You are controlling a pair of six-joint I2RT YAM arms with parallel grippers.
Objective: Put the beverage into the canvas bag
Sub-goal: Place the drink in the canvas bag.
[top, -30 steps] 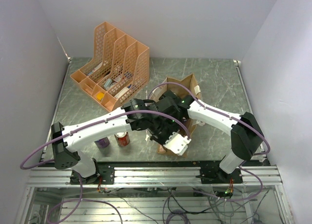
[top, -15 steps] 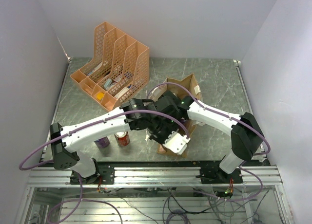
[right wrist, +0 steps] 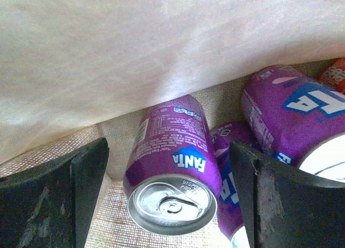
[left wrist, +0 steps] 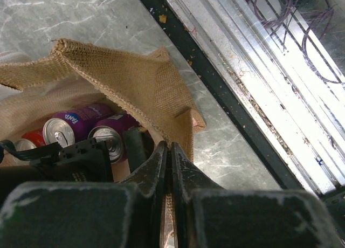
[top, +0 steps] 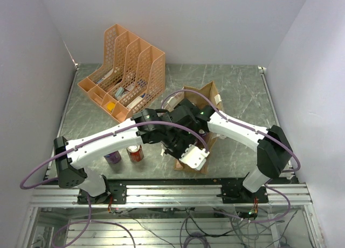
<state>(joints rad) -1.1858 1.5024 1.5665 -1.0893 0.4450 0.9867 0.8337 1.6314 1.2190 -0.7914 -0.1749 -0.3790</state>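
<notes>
The tan canvas bag (top: 209,93) stands at the table's middle right, mostly covered by both arms. My left gripper (left wrist: 170,146) is shut on the bag's burlap rim (left wrist: 135,81) at its near corner. In the top view it (top: 178,150) sits over the bag's near end. My right gripper (right wrist: 168,148) is open inside the bag. A purple Fanta can (right wrist: 172,167) lies on the bag floor between its fingers (right wrist: 54,194), and neither finger touches it. More purple cans (right wrist: 291,110) and a red can (right wrist: 335,70) lie beside it. The left wrist view shows them too (left wrist: 70,125).
A purple can (top: 112,157) and a red can (top: 135,153) stand on the table near the left arm's base. An orange mesh file organiser (top: 125,70) stands at the far left. The aluminium rail (top: 172,194) runs along the near edge.
Both wrists over the bag have crept slightly away from the near edge. The bag and the cans on the table have not moved.
</notes>
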